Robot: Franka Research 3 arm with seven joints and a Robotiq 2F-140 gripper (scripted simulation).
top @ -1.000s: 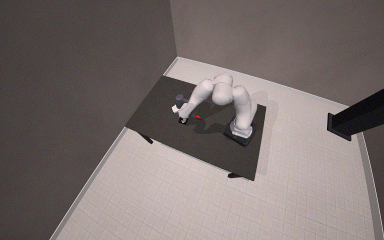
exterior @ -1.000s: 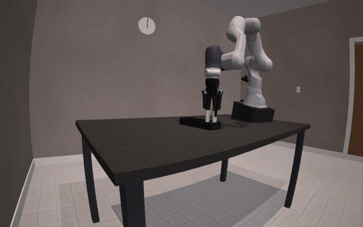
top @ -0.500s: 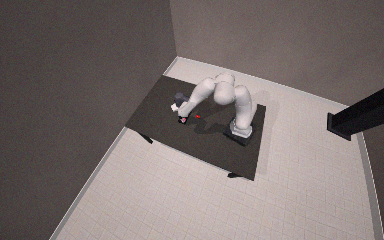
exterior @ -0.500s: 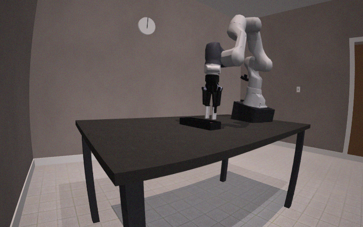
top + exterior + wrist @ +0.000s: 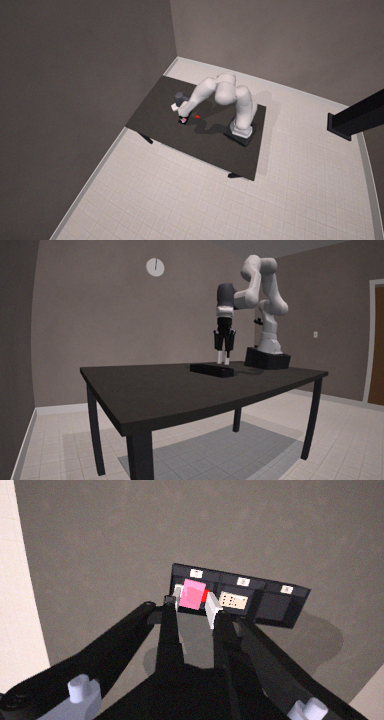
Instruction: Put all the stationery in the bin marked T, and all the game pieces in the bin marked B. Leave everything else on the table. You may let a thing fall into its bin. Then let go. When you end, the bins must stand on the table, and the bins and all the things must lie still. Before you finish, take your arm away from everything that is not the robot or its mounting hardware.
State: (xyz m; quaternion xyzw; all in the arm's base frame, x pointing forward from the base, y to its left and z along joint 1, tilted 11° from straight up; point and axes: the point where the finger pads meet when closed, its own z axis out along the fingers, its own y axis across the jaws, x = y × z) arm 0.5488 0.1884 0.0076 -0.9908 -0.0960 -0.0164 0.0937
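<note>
A black bin tray [image 5: 241, 594] with three labelled compartments lies on the dark table; the labels are too small to read. A pink block [image 5: 193, 594] lies in its left compartment and also shows in the top view [image 5: 184, 120]. A beige dotted piece [image 5: 233, 600] lies in the middle compartment. The right compartment looks empty. My gripper [image 5: 193, 597] [image 5: 222, 362] hangs a little above the left end of the tray, with its fingers slightly apart and nothing between them. A small red thing [image 5: 198, 116] lies close by the tray.
The robot base [image 5: 267, 358] stands on the table behind the tray. The tray [image 5: 211, 370] sits near the middle of the table, well away from the edges.
</note>
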